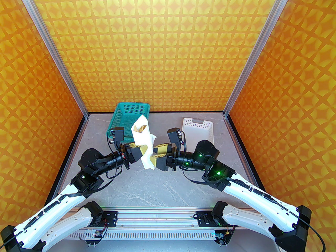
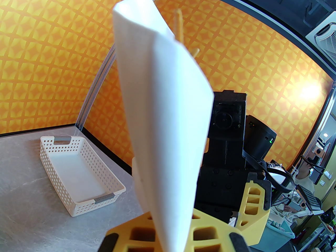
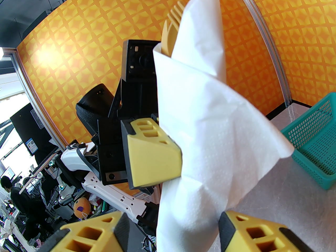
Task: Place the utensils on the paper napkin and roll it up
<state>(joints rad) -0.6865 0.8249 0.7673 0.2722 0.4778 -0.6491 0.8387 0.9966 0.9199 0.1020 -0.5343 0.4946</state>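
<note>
I've got the left gripper clenched on the rolled paper napkin, roll standing up from its fingers. Utensils inside, tips poking out the top. Right gripper spread, roll's lower end between its fingers.

A plain white napkin wraps tan, wood-coloured utensils. The left gripper and right gripper are yellow with black pads, on black wrists and white arms dotted with small green lights. One basket is teal with a fine mesh grid; the other basket is white, perforated with round holes. The table is grey, marbled with pale veins. The walls are orange with a repeating yellow star pattern.
</note>
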